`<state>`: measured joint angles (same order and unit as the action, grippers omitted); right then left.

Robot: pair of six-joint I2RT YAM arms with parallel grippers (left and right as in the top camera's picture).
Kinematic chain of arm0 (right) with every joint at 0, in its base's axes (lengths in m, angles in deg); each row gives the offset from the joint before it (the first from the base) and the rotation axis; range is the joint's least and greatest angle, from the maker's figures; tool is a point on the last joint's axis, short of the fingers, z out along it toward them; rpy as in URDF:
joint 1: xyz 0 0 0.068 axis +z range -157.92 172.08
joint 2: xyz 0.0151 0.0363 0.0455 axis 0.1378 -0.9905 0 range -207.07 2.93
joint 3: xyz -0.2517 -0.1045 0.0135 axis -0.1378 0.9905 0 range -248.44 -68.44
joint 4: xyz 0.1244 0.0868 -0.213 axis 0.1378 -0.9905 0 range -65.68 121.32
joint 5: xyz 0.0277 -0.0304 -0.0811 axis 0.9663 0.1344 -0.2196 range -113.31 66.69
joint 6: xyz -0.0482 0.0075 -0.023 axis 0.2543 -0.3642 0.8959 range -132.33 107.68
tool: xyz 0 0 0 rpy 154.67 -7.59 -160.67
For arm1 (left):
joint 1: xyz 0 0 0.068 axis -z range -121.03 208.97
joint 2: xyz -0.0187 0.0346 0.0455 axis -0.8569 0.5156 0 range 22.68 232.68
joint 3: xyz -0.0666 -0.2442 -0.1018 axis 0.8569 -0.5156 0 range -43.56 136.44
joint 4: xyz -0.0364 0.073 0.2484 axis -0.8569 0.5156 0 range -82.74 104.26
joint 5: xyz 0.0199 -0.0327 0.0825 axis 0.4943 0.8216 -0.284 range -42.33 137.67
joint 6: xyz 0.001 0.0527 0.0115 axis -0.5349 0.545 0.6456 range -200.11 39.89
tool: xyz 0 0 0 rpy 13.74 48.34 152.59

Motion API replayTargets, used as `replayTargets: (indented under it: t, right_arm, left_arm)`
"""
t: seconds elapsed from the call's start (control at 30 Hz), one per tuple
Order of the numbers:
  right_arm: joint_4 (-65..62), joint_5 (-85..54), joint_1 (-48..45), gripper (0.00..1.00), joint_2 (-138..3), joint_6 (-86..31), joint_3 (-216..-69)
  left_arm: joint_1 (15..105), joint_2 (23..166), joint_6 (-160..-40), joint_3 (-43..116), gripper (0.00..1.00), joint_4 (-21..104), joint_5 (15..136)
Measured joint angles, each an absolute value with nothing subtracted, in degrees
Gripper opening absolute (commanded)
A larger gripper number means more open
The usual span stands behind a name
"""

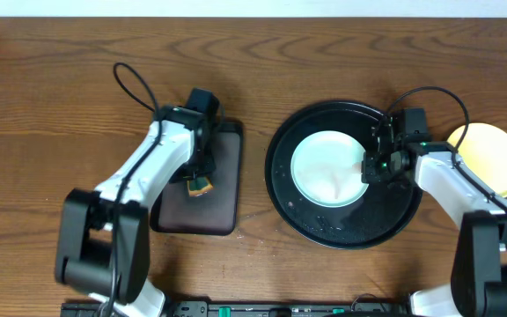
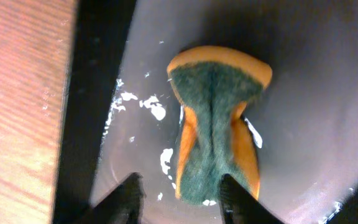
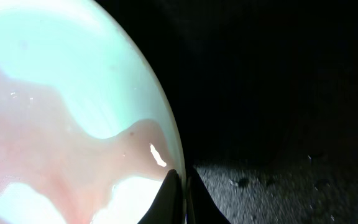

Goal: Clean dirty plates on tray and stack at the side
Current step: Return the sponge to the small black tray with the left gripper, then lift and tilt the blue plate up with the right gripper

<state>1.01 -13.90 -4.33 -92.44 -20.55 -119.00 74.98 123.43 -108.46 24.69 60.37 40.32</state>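
Right end effector (image 3: 181,190) clamps plate (image 3: 67,74) at rim.

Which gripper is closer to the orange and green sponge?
Left. The left gripper is right over the sponge on the brown tray. The right gripper is far off, at the rim of the pale plate on the black tray.

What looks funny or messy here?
The sponge on the brown tray looks squashed in the middle, with white flecks around it. The pale blue plate on the black tray has a pinkish watery smear.
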Motion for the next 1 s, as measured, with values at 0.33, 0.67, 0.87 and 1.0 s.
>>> replayTargets:
  t: [0.33, 0.67, 0.87, 1.0]
  right_arm:
    - [0.12, -16.72, -1.22, 0.01, -72.53, -19.46, -119.07]
    - [-2.85, -40.83, 11.32, 0.01, -62.85, -18.02, -119.07]
    - [-2.81, -54.58, 21.66, 0.01, -60.57, -12.93, -119.07]
    - [-1.87, -61.03, 26.89, 0.01, -60.57, -9.36, -119.07]
  left_arm:
    - [74.82, 104.07, -108.33, 26.88, 0.82, 61.26, 42.44]
    - [74.8, 103.15, -108.38, 26.9, 0.83, 61.04, 42.66]
    - [74.8, 103.15, -108.38, 26.9, 0.83, 61.04, 42.66]
    - [74.8, 103.15, -108.38, 26.9, 0.83, 61.04, 42.66]
